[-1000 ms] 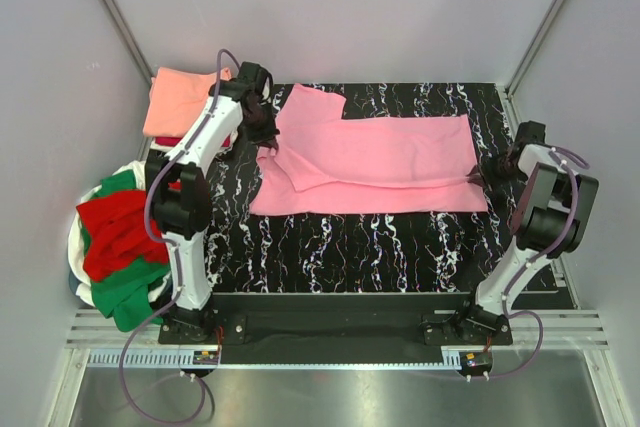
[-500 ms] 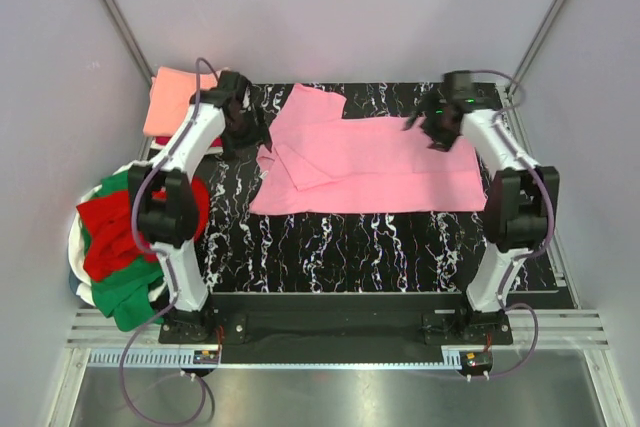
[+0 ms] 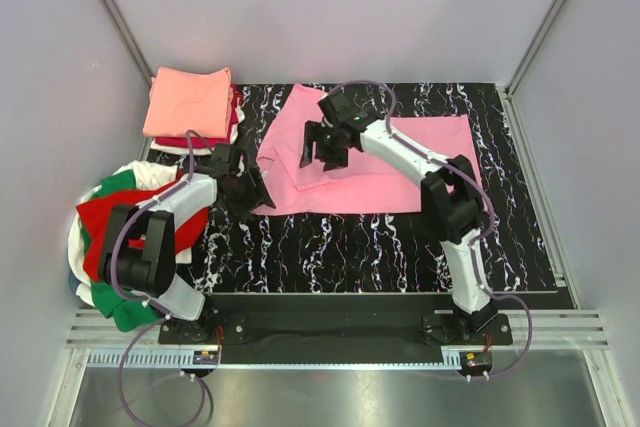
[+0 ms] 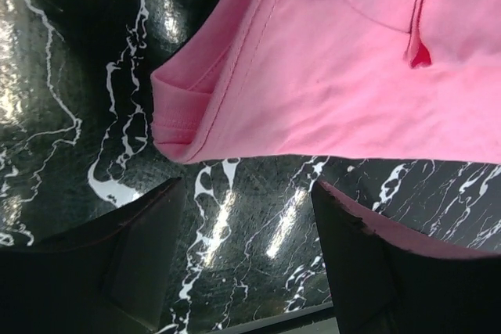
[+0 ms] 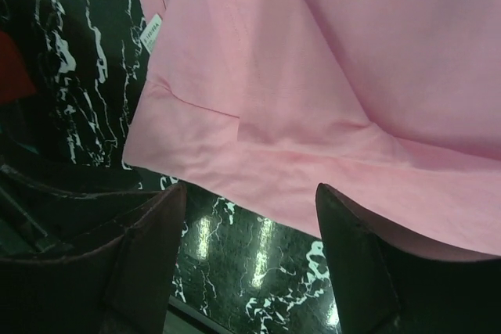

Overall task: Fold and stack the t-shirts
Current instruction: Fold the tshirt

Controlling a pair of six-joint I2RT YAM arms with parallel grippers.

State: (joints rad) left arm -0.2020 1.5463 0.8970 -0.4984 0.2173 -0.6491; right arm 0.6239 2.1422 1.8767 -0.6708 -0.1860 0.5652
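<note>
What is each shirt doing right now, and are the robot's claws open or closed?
Bubblegum pink cloth t-shirt: partly folded, lying flat on the black marbled table.
Salmon-orange cloth t-shirt: folded, at the far left corner.
Red, green and white cloth t-shirts: crumpled in a heap, unfolded.
Left gripper: open, holding nothing.
Right gripper: open, holding nothing.

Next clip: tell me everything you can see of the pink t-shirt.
The pink t-shirt is plain, soft cloth with stitched hems and a small white neck label. It lies flat on the black marbled table, partly folded, with overlapping layers at its left end and a flap reaching toward the far edge. The left gripper sits open at its near left corner. The right gripper hangs open over its left part. Neither grips it.
</note>
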